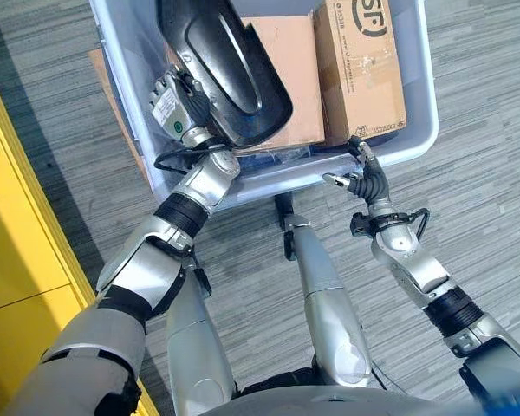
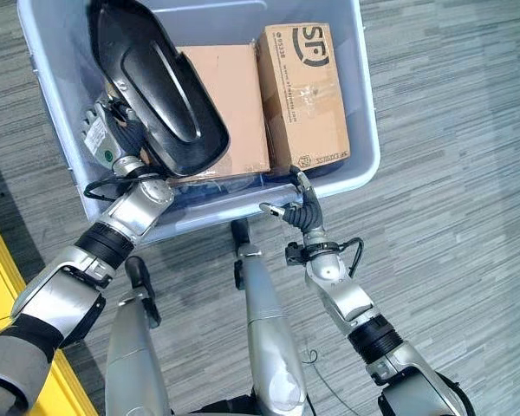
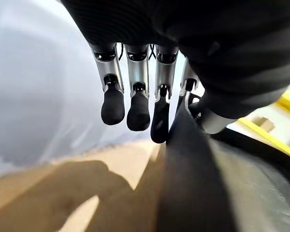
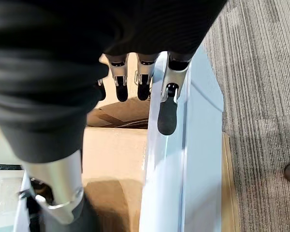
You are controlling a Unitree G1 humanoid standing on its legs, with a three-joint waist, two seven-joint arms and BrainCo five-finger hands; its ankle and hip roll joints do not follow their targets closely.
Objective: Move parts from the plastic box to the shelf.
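Observation:
A light blue plastic box [image 1: 420, 130] stands on the floor in front of me. My left hand [image 1: 178, 104] is shut on a large black moulded part [image 1: 230, 74], which it holds tilted above the box's left half. In the left wrist view the fingers [image 3: 113, 104] hang beside the part's dark edge [image 3: 193, 183]. My right hand [image 1: 364, 169] is open at the box's near rim, fingers [image 4: 167, 116] relaxed over the wall [image 4: 169, 183], holding nothing.
Inside the box lie a flat brown carton [image 1: 286, 78] and a printed cardboard box [image 1: 360, 65] at the right. A yellow shelf unit [image 1: 17, 260] runs along my left. Grey striped carpet [image 1: 485, 173] surrounds the box.

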